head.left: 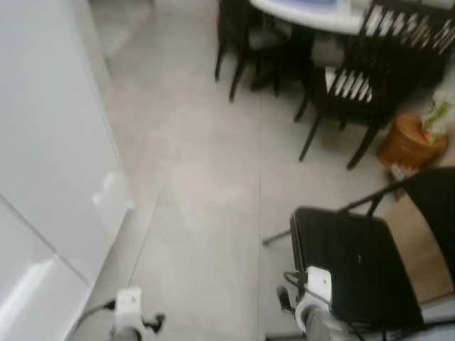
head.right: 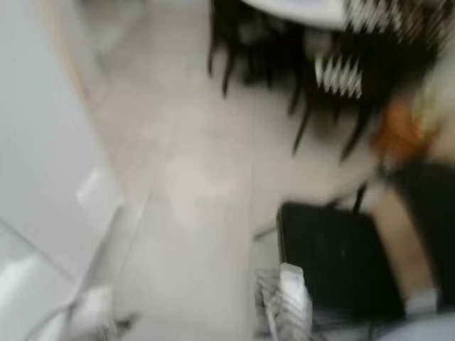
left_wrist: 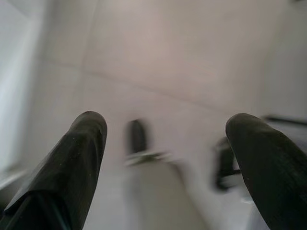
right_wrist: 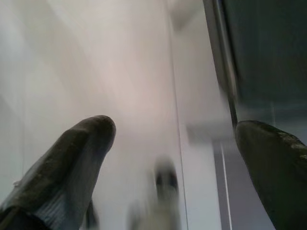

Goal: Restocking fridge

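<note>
The white fridge (head.left: 50, 156) stands shut along my left side, its door seams showing. Both arms hang low over the grey tile floor (head.left: 206, 177). My left gripper (left_wrist: 165, 124) is open, with blurred floor and a pale, dark-tipped shape below showing between its black fingers (left_wrist: 81, 153). My right gripper (right_wrist: 175, 127) is also open and holds nothing, and it hangs next to the edge of a black chair seat (right_wrist: 259, 43). The left wrist (head.left: 129, 305) and right wrist (head.left: 316, 284) show at the bottom of the head view. The right eye view is blurred.
A black folding chair (head.left: 355, 263) stands close on my right. Farther ahead on the right are a white-topped dining table (head.left: 313, 14) with dark wooden chairs (head.left: 355, 78) and an orange-brown basket (head.left: 409, 142). Open floor runs between the fridge and the chairs.
</note>
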Controlling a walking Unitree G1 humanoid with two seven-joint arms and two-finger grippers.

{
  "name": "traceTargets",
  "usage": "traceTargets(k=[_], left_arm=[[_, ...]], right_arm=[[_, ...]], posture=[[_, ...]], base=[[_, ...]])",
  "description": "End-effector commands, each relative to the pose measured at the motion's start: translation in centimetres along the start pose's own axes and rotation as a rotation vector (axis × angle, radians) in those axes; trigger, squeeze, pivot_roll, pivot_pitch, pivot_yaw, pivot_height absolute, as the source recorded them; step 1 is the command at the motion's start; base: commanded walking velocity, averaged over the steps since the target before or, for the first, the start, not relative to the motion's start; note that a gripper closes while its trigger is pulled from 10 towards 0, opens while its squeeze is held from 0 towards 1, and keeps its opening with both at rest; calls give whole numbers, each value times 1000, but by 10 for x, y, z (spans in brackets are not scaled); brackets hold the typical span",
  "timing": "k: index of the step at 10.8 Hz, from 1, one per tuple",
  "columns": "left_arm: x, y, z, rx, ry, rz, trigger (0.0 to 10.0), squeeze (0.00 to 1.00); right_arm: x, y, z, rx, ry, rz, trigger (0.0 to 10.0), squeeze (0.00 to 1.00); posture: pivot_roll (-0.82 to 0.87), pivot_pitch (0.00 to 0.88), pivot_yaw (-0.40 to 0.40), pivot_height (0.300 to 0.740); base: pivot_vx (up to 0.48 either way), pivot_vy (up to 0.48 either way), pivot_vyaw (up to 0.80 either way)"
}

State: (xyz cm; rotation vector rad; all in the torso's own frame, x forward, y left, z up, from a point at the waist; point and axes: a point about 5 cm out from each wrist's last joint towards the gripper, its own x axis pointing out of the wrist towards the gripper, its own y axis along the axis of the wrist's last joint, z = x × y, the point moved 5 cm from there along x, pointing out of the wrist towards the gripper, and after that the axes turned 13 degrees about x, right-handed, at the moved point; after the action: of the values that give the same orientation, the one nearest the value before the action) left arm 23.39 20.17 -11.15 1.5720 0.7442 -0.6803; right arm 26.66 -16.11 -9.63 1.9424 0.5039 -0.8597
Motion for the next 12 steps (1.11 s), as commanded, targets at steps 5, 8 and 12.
traceTargets(k=[5, 8, 12], left_arm=[[-4, -19, -17, 19, 34, -51, 10000, 0], [-5, -18, -28, 109, 34, -50, 10000, 0], [-5, -17, -30, 125, 29, -47, 10000, 0]], right_arm=[[-6, -29, 24, 58, -86, -75, 10000, 0], [-7, -39, 19, 127, -125, -89, 10000, 0], [-7, -41, 17, 139, -124, -100, 10000, 0]], posture=[[136, 0, -101, 740], [118, 0, -38, 740], [127, 0, -51, 740]], base=[[0, 0, 0], [0, 0, 0], [0, 0, 0]])
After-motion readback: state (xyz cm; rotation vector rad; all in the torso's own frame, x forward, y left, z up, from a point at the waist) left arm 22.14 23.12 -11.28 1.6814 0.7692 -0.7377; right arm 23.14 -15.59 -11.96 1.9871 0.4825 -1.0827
